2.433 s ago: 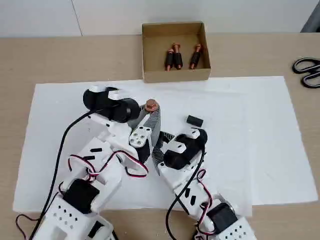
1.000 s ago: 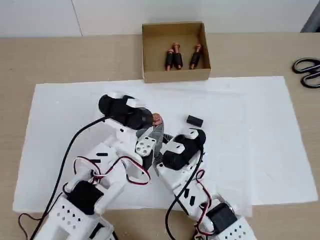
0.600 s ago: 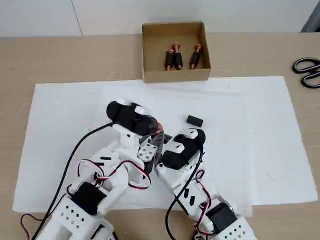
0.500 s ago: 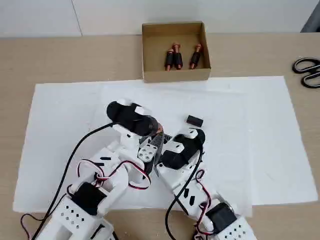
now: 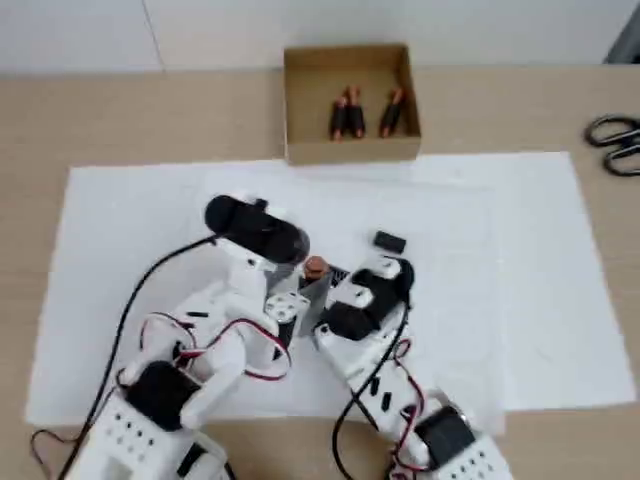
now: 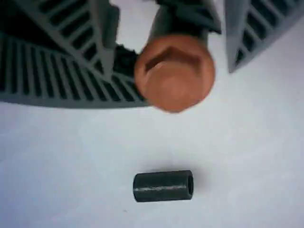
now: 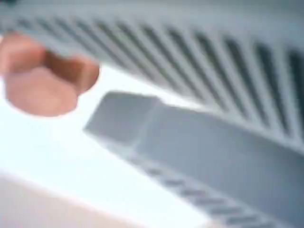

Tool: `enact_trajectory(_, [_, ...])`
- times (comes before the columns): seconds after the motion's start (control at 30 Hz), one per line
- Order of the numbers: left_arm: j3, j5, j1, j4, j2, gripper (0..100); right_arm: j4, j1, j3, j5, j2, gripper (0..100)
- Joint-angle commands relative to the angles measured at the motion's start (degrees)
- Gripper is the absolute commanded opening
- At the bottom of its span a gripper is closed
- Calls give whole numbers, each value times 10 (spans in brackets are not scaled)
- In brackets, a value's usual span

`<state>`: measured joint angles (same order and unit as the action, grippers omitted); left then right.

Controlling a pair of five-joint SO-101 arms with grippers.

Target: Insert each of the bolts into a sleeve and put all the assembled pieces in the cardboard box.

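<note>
A blurred orange bolt (image 7: 45,78) sits just beside a ribbed grey finger (image 7: 213,52), over white paper (image 7: 71,166) and desk (image 7: 28,209).

Light wooden table (image 5: 150,110), white paper sheet (image 5: 540,300) spread across it; pale wall (image 5: 200,30) behind; scissors (image 5: 615,140) at table's edge.

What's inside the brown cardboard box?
Three orange metal bolts, each pushed into a black sleeve, lie on the floor of the brown cardboard box. The sleeves cover the bolts' middles, and the front wall hides the floor right behind it.
</note>
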<state>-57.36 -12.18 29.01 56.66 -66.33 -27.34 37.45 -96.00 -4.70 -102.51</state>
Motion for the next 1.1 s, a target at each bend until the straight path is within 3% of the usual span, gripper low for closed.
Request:
enact_trajectory(0.0, [52,3,-21,25,-7,157,1,0,-4,-4,-12,3])
enact_trajectory(0.13, [132,5,-66,91,-7,157,1,-2,-4,-4,-12,3])
enact_trajectory(0.3, [202,15,-185,146,-7,159,0,-7,-4,-3,-11,3])
enact_trajectory(0.43, [209,113,-299,156,-7,158,-1,-69,0,-2,-11,3])
enact_trajectory(0.63, [216,171,-450,222,-7,159,-161,-119,135,36,-10,3])
enact_trajectory(0.8, [216,183,-461,271,-7,159,-157,-120,291,71,80,3])
enact_trajectory(1.07, [215,180,-462,273,-7,156,-80,-128,587,79,473,3])
